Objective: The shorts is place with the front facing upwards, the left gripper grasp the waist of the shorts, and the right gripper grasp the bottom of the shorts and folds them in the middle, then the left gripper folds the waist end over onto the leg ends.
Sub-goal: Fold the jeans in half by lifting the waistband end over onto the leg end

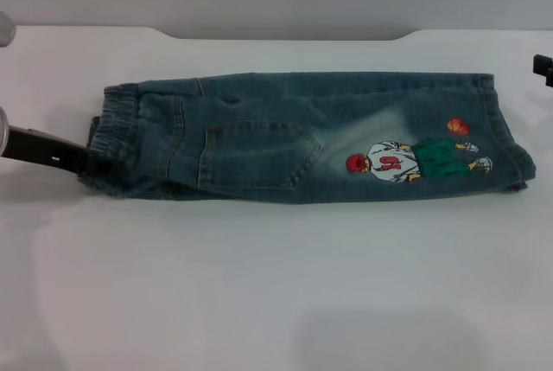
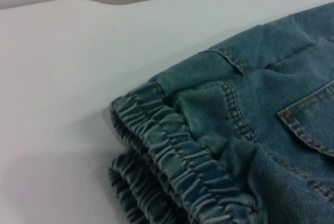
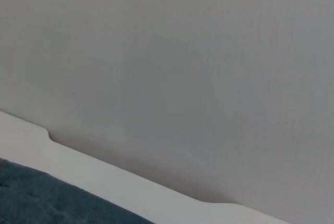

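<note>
Shorts (image 1: 311, 137) lie folded lengthwise on the white table (image 1: 259, 284), waist of the shorts (image 1: 112, 142) toward robot's left, leg ends (image 1: 505, 142) toward right, cartoon print (image 1: 415, 159) up. Left gripper (image 1: 97, 162) sits at the waistband's near corner, touching the elastic; the fingers are hidden, so can't tell if it's clamped on it. Right gripper (image 1: 543, 68) is barely visible at far right edge, clear of the denim; opening can't be told.

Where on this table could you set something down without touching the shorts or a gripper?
The widest bare stretch of the table runs along the near side of the shorts. A narrower strip lies between them and the far edge. It is crowded at the waist of the shorts, where the left gripper reaches in.
</note>
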Controlling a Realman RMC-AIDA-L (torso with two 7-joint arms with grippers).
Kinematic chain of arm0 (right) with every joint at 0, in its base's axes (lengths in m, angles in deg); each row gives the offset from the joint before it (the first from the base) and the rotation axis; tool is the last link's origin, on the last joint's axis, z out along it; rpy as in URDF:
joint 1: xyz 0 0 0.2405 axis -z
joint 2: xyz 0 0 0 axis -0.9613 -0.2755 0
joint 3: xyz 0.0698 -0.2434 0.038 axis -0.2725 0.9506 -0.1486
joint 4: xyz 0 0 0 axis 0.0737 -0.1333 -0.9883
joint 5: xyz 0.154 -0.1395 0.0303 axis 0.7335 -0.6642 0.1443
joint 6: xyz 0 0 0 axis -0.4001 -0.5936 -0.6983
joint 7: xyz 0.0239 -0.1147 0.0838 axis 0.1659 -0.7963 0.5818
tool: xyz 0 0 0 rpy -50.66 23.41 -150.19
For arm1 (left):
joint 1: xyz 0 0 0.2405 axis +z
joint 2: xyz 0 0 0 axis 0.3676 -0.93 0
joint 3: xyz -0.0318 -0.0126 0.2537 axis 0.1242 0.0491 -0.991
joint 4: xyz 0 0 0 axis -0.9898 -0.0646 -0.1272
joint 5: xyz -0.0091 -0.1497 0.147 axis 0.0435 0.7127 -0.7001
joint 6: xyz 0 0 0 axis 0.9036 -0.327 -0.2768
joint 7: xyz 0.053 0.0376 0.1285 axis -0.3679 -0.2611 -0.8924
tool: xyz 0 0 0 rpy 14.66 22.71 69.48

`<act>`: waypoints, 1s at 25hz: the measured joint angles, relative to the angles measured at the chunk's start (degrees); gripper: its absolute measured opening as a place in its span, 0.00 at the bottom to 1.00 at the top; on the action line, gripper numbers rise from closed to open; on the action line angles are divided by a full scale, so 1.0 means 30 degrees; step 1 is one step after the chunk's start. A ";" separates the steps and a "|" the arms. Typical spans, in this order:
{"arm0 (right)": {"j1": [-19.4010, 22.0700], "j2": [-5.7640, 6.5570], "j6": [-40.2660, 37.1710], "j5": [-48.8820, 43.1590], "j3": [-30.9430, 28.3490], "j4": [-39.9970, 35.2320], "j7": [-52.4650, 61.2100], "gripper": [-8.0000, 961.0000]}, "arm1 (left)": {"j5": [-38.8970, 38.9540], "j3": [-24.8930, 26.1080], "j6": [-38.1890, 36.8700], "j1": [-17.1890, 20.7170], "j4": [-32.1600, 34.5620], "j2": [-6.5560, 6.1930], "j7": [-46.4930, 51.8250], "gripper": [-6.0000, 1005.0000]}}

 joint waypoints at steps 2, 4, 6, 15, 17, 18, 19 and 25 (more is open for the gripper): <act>0.0010 0.0003 0.0001 0.0049 -0.0031 -0.0016 -0.0005 0.54 | -0.0001 0.0013 -0.0005 -0.0015 -0.0120 -0.0022 -0.0002 0.58; 0.0054 0.0014 0.0003 0.0167 -0.0064 -0.0023 -0.0030 0.54 | 0.0000 0.0012 -0.0010 -0.0017 -0.0147 -0.0029 -0.0022 0.49; 0.0075 0.0027 0.0002 0.0228 -0.0069 -0.0026 -0.0054 0.54 | 0.0002 0.0000 -0.0013 -0.0016 -0.0207 -0.0039 -0.0034 0.38; 0.0116 0.0020 -0.0004 0.0248 -0.0057 -0.0025 -0.0059 0.54 | 0.0003 -0.0006 -0.0018 -0.0023 -0.0284 -0.0113 -0.0041 0.12; 0.0117 0.0016 -0.0003 0.0258 -0.0055 -0.0019 -0.0059 0.54 | 0.0004 -0.0005 -0.0035 0.0004 -0.0270 -0.0118 -0.0041 0.09; 0.0117 0.0015 -0.0001 0.0267 -0.0056 -0.0002 -0.0059 0.54 | 0.0004 -0.0005 -0.0038 0.0027 -0.0239 -0.0118 -0.0041 0.07; 0.0117 0.0013 0.0000 0.0273 -0.0056 0.0015 -0.0060 0.54 | 0.0003 -0.0005 -0.0044 0.0038 -0.0210 -0.0117 -0.0041 0.05; 0.0070 -0.0003 0.0003 0.0285 -0.0010 0.0090 -0.0059 0.54 | 0.0117 0.0052 -0.0296 0.0058 0.0008 -0.0110 -0.0040 0.05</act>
